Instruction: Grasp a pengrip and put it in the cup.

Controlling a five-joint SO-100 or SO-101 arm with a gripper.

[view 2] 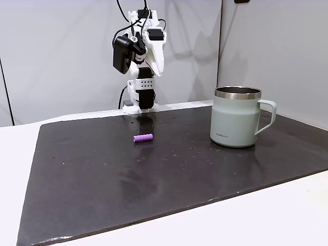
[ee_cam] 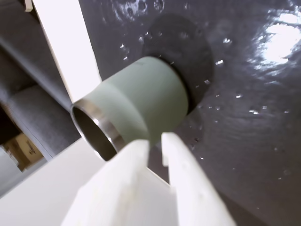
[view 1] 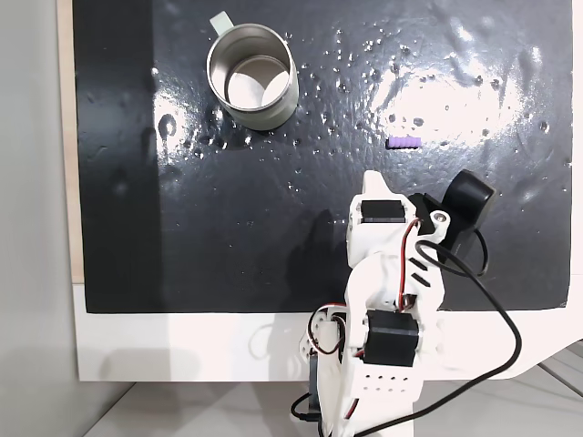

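The pengrip (view 1: 404, 143) (view 2: 143, 138) is a tiny purple ribbed tube lying flat on the black mat, well apart from the cup. The cup (view 1: 273, 109) (view 2: 236, 120) (ee_cam: 146, 94) is a pale green mug with a steel rim and a side handle; it stands upright and I see nothing in it. My gripper (ee_cam: 155, 141) (view 2: 155, 72) is raised above the middle of the mat on the folded arm. Its white fingers sit almost together with nothing between them. In a fixed view from above, the pengrip lies just beyond the arm and the cup is far to the upper left.
The black mat (view 1: 182, 228) is wet-looking and covers most of the white table (view 1: 182, 346). Red and black cables (view 1: 492, 309) loop beside the arm's base. A grey wall (view 2: 61, 51) stands behind the arm.
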